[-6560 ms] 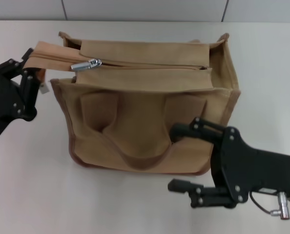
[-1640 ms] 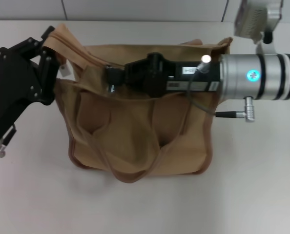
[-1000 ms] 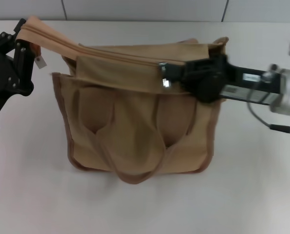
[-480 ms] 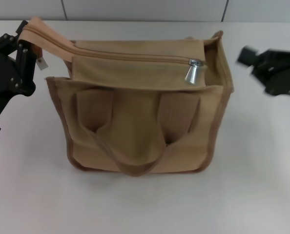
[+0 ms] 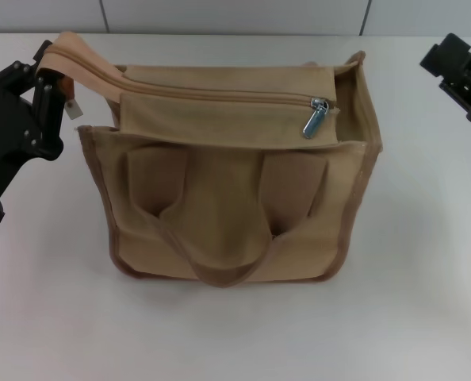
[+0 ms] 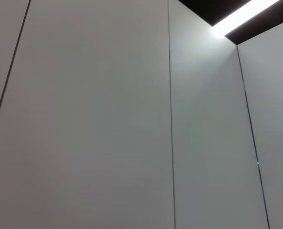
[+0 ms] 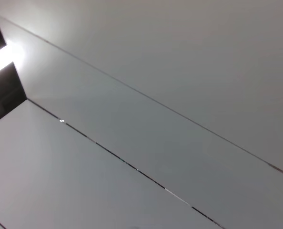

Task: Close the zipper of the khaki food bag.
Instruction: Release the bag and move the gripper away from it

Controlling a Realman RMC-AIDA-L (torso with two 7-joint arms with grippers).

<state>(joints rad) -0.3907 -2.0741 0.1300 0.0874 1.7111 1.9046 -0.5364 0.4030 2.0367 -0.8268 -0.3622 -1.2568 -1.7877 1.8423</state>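
The khaki food bag (image 5: 227,206) stands in the middle of the white table in the head view. Its zipper (image 5: 220,94) runs along the top panel, and the teeth are joined up to the silver pull tab (image 5: 315,117), which hangs loose at the bag's right end. My left gripper (image 5: 51,73) is at the bag's upper left corner, shut on the zipper's tan end tail (image 5: 73,49), holding it raised. My right gripper (image 5: 461,75) is nearly shut and empty at the far right, well clear of the bag. Both wrist views show wall panels, a bright light strip and dark ceiling.
The white table (image 5: 426,262) surrounds the bag, with a wall line along the far edge. A small white tag (image 5: 74,109) hangs beside my left gripper. The bag's handle (image 5: 220,270) droops over its front pockets.
My right gripper drew the pull tab along the zipper to the bag's right end, let it go and withdrew to the far right. The bag has settled upright. My left gripper kept hold of the tail.
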